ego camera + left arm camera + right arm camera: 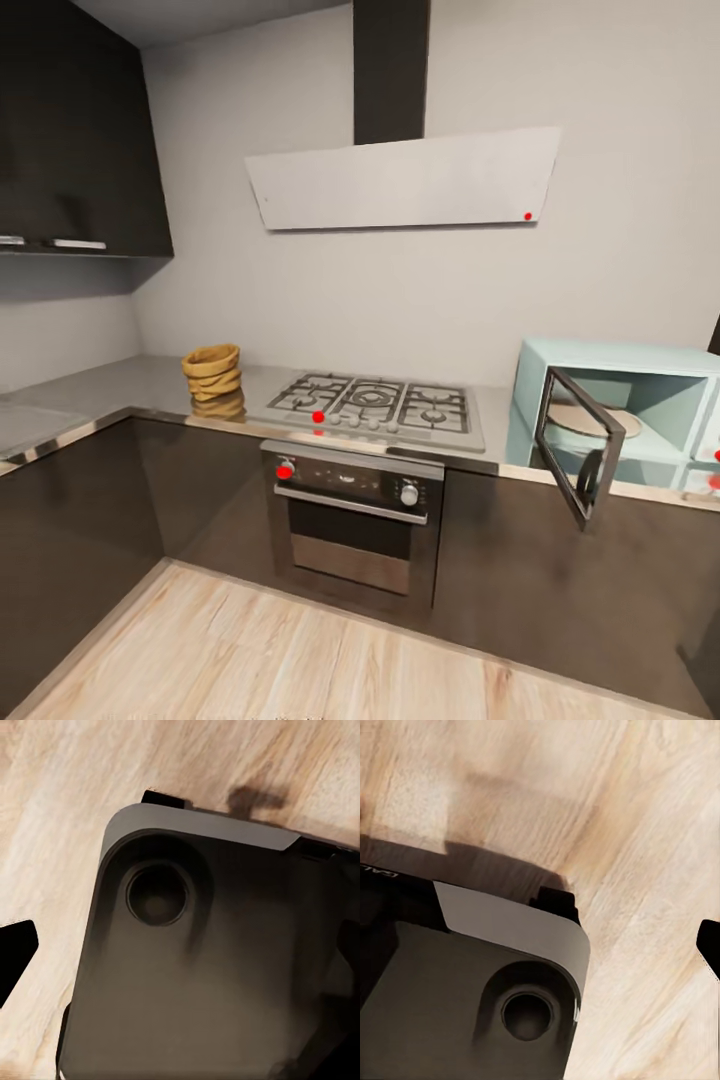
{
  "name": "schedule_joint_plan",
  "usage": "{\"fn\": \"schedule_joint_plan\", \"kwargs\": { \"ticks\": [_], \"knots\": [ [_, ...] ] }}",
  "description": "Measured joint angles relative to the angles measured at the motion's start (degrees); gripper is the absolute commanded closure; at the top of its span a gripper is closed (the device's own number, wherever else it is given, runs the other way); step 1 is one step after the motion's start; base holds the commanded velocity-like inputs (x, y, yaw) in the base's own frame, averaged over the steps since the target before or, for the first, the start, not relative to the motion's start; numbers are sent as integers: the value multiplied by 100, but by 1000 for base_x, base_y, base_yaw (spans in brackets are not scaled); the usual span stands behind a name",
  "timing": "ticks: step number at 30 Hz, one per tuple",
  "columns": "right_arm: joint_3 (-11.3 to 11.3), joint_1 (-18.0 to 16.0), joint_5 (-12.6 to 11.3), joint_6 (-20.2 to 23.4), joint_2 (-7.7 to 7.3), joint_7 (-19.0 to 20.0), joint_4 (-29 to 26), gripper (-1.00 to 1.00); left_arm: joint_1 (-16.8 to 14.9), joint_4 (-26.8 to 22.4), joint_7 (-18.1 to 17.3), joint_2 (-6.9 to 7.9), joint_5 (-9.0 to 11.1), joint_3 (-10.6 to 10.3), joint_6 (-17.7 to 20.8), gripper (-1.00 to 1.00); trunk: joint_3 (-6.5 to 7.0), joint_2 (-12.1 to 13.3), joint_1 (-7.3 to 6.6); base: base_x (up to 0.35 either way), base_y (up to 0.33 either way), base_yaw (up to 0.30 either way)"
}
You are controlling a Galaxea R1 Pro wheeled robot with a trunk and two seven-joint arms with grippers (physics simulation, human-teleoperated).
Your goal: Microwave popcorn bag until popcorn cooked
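grippers: state cannot be told, wrist views look down on robot base (210, 967) and floor (645, 832) | bag (212, 372): upright on surface (110, 385) left of hob (375, 405), microwave (640, 400) door open | handling: likely light, crushable paper; grasp mid-body gently, keep upright

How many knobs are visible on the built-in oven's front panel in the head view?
2: a silver knob at the panel's left end and a white knob at its right end, on the oven below the hob.
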Motion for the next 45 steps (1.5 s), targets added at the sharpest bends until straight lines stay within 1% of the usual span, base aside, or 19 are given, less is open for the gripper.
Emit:
{"fn": "schedule_joint_plan", "kwargs": {
  "ticks": [10, 39, 45],
  "knots": [
    [0, -1, 6, -8, 0, 3, 0, -100, 0, -5, 0, 1, -45, -10, -7, -100, 0, 0, 0, 0, 0, 300],
    [-1, 0, 4, -115, 9, 1, -3, -100, -1, -8, 0, 8, -1, 7, -12, -100, 0, 0, 0, 0, 0, 300],
    [-1, -1, 1, -108, 61, 6, -3, -100, -1, -7, 0, 8, -2, 7, -11, -100, 0, 0, 0, 0, 0, 299]
  ]
}}
